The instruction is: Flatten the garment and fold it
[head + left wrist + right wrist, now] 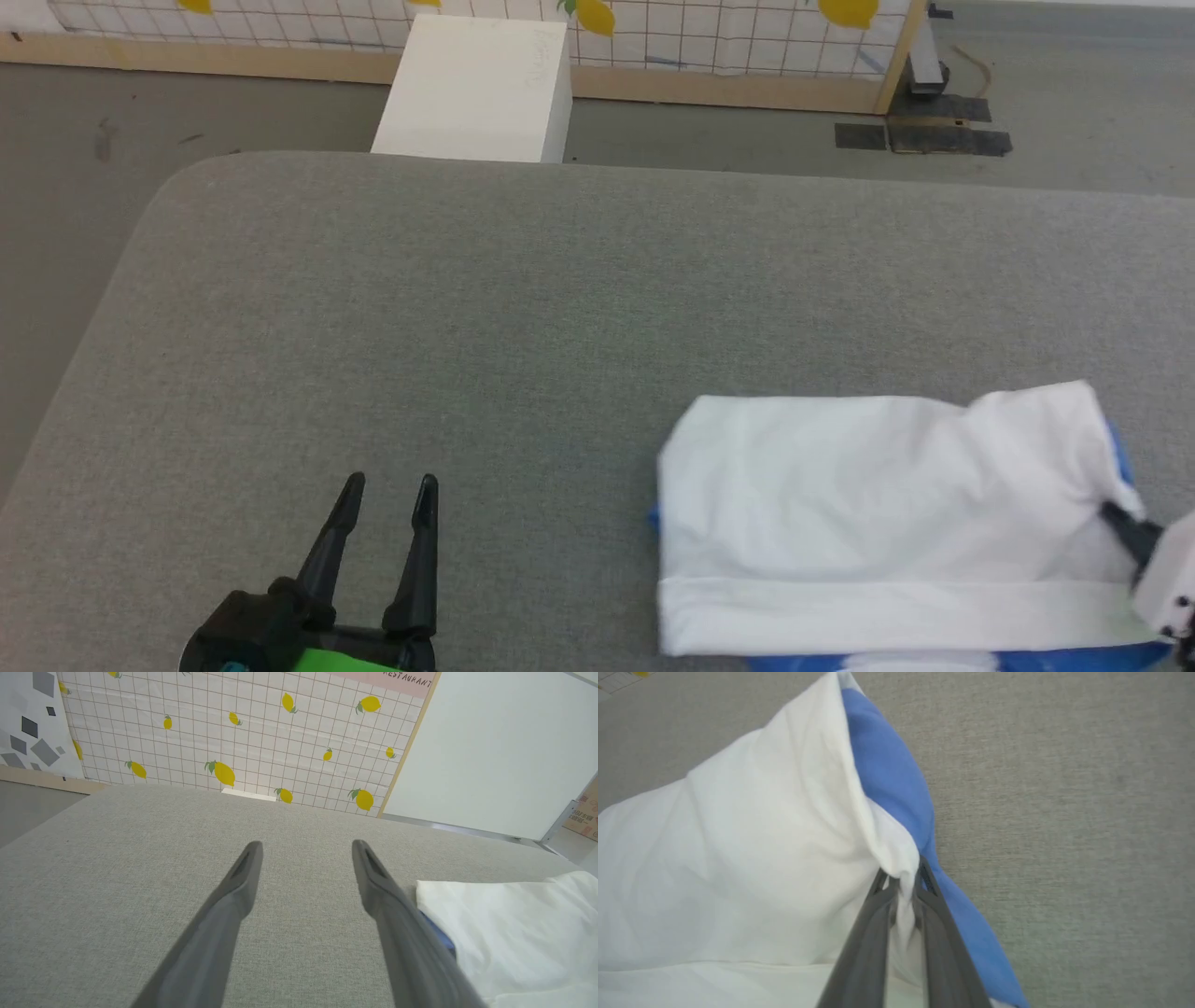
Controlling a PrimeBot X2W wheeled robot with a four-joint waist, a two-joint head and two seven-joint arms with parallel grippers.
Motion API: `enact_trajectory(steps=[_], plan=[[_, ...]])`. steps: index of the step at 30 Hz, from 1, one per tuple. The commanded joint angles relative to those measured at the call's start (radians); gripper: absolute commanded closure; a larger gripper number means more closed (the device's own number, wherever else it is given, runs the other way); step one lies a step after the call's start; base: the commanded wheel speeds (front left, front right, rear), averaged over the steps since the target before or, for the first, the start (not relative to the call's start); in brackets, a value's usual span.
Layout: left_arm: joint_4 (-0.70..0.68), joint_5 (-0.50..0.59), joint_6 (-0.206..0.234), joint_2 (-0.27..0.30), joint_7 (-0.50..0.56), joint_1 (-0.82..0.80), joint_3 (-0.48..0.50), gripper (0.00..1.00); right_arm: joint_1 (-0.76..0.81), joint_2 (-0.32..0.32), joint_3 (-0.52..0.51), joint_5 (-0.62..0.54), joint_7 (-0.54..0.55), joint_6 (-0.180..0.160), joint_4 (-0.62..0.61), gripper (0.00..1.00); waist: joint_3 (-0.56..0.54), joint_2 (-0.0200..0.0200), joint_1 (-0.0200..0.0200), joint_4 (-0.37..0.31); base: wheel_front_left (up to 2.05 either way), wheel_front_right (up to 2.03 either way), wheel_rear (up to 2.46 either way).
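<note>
Currently, at the lower left of the head view, the left gripper is hovering over the bare grey table with its two fingers standing wide apart and holding nothing. Moving right, the garment is lying on the near right part of the table, well apart from that gripper. It is sitting as a compact rectangle with white cloth on top and slivers of blue peeking out at its left edge, along its near edge and at its right end. Flattening, I am judging, is done and folding is well under way — what is remaining looks like a last fold or a squaring-up, since the right end is puffing up rather than lying flat. At the far right, the right gripper is clamping a pinch of white fabric at that raised end, its jaws nearly together around the cloth, with blue fabric running just beside them. The head view is cutting off the garment's near edge and most of the right gripper at the frame border. The sleeves and collar are hiding somewhere inside the folds, and whether the pinch is taking one layer or several — that I cannot tell.
</note>
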Motion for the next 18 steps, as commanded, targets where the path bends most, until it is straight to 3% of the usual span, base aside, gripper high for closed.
enact_trajectory(steps=[1, 5, 10, 18], plan=[[0.002, 0.006, -0.005, -0.006, -0.004, 0.010, 0.003, 0.00, -0.018, -0.011, -0.030, -0.016, -0.007, -0.002, 0.004, 1.00, 0.001, 0.0000, 0.0000, -0.009, 0.00, 0.00, 0.00], [0.007, 0.015, -0.009, -0.003, -0.004, 0.007, 0.003, 0.00, -0.013, -0.042, -0.107, -0.046, 0.004, -0.002, 0.007, 1.00, -0.001, 0.0000, 0.0000, -0.022, 0.00, 0.00, 0.00], [0.014, 0.034, -0.008, -0.002, -0.004, 0.005, 0.000, 0.00, -0.022, -0.037, -0.119, -0.051, 0.012, -0.002, -0.019, 1.00, -0.010, 0.0000, 0.0000, -0.033, 0.00, 0.00, 0.00], [0.031, 0.041, -0.015, -0.020, -0.004, -0.010, -0.017, 0.00, -0.068, 0.026, 0.103, 0.010, 0.110, -0.002, -0.197, 1.00, -0.011, 0.0000, 0.0000, -0.036, 0.00, 0.00, 0.00]])
